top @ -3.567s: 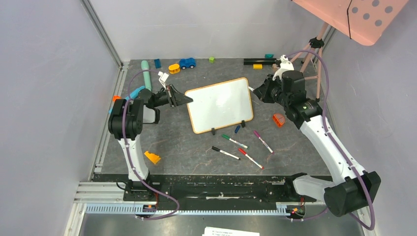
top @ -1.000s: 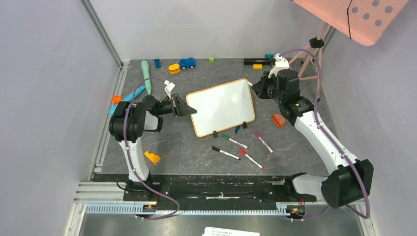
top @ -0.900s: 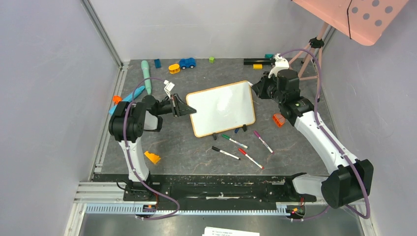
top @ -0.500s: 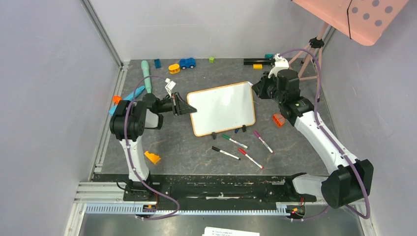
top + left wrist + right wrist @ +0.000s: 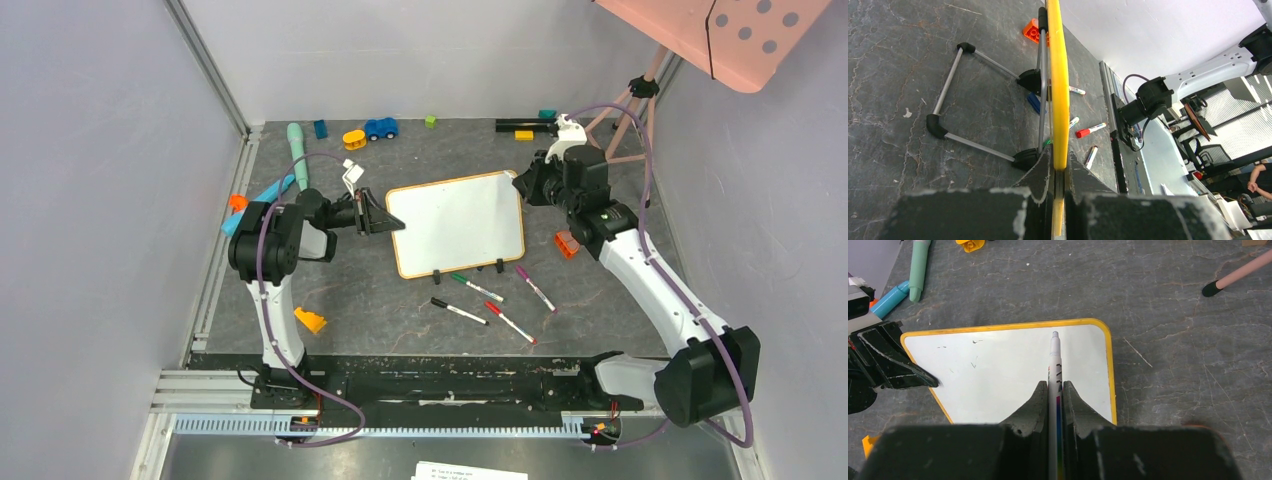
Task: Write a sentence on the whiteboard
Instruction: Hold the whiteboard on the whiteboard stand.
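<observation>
The whiteboard [image 5: 460, 222] lies propped on two black clip feet in the middle of the table, and its face shows only a few faint specks [image 5: 973, 362]. No blue sentence shows on it. My left gripper [image 5: 387, 222] is shut on the board's left edge; in the left wrist view the yellow frame [image 5: 1058, 85] runs between its fingers [image 5: 1059, 167]. My right gripper [image 5: 527, 187] is shut on a white marker [image 5: 1054, 362]. The marker tip hangs over the board's upper right corner; I cannot tell if it touches.
Green [image 5: 476, 287], black [image 5: 458, 311], red [image 5: 510, 322] and purple [image 5: 536, 288] markers lie in front of the board. An orange block [image 5: 567, 243] sits by the right arm and an orange wedge [image 5: 309, 320] lies at the near left. Toys line the back. A pink dotted panel [image 5: 745, 35] stands on a tripod at the back right.
The whiteboard has turned and shifted a little to the right with my left gripper holding its edge. My right gripper with the marker has stayed over the board's upper right corner.
</observation>
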Robot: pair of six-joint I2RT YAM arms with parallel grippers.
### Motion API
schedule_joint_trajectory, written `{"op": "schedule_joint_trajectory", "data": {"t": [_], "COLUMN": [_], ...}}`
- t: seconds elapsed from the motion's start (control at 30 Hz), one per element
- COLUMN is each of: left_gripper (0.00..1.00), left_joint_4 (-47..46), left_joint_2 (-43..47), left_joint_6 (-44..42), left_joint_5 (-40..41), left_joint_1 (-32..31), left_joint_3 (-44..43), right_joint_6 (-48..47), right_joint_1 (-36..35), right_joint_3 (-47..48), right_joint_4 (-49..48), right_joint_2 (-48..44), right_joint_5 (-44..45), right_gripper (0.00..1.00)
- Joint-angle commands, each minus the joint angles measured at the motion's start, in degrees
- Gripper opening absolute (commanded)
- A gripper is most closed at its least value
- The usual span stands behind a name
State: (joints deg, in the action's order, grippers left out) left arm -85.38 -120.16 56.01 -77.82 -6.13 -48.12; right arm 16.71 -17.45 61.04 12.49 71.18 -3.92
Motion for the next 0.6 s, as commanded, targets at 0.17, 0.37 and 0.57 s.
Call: {"op": "schedule_joint_trajectory", "data": {"t": [0.17, 0.37, 0.57], "left_gripper": [0.02, 0.05, 0.28], "left_joint_4": [-3.8, -3.8, -3.8], "left_joint_2": [1.2, 1.8, 2.2], "left_joint_6": [-0.4, -1.7, -3.1], "left_joint_5": [0.9, 2.1, 0.9], "left_joint_1": [-0.1, 0.0, -0.1], "left_joint_3": [0.6, 1.5, 1.4], "right_joint_6": [-1.0, -1.2, -1.9], "right_joint_1": [0.1, 0.1, 0.1], "right_joint_3": [-1.7, -2.2, -2.5], "right_joint_4": [-3.1, -2.6, -2.6], "right_joint_2": [-4.4, -6.2, -6.8], "right_joint_5": [-1.0, -0.2, 0.7], "right_gripper": [0.00, 0.00, 0.00]}}
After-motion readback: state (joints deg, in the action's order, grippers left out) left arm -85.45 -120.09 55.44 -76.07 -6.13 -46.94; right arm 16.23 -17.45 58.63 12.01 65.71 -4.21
